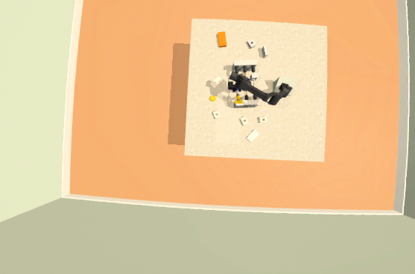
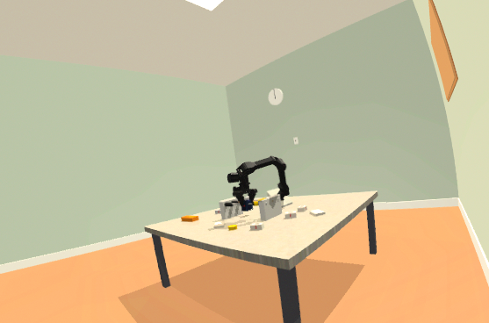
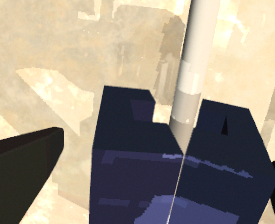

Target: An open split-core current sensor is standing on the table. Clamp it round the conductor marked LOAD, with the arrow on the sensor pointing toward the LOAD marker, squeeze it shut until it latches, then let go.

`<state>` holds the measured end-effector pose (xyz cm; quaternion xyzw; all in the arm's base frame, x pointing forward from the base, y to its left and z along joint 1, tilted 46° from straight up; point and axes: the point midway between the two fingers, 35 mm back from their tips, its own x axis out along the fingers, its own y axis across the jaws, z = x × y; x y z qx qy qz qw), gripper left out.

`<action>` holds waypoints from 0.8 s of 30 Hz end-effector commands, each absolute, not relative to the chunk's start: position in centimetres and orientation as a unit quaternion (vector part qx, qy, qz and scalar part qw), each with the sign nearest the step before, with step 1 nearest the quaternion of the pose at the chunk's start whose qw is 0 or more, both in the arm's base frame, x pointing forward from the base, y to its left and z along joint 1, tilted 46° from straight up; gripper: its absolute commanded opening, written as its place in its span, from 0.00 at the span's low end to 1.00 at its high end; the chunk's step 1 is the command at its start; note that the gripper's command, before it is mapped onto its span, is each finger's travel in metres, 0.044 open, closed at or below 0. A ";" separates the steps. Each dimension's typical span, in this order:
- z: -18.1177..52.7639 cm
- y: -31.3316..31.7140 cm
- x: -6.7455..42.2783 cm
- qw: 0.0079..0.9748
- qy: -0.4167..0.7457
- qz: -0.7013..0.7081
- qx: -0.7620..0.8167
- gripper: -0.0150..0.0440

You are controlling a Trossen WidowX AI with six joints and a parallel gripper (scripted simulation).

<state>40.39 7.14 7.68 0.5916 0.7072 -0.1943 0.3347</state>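
We find the gripper (image 3: 154, 196) spread wide, holding nothing, its fingers flanking the closed sensor (image 3: 177, 183) on the conductor (image 3: 197, 50). Careless withdrawal risks snagging it.

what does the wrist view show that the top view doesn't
Only the wrist view shows the dark blue sensor with its two halves meeting round the pale conductor, and black fingers standing apart from it; the gripper holds nothing.

Only the top view shows the whole table, an orange block, a yellow disc and small white pieces such as.

Both show the sandy table surface beneath the arm.
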 end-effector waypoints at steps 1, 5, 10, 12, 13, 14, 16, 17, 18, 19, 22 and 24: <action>7.2 7.7 40.2 0.330 0.709 -0.196 0.591 1.00; 6.7 8.2 40.1 0.330 0.709 -0.196 0.591 1.00; 6.2 8.8 40.0 0.330 0.709 -0.196 0.591 1.00; 5.9 9.0 40.0 0.330 0.709 -0.196 0.591 1.00; 5.8 9.1 40.0 0.330 0.709 -0.196 0.591 1.00; 5.8 9.1 40.0 0.330 0.709 -0.196 0.591 1.00; 6.0 8.8 40.1 0.334 0.708 -0.194 0.591 0.99; 6.0 8.8 40.1 0.334 0.708 -0.194 0.591 0.98; 6.0 8.8 40.1 0.334 0.708 -0.194 0.591 0.97; 6.0 8.8 40.1 0.334 0.708 -0.194 0.591 0.95; 6.0 8.8 40.1 0.334 0.708 -0.194 0.591 0.92; 6.0 8.8 40.1 0.334 0.708 -0.194 0.591 0.90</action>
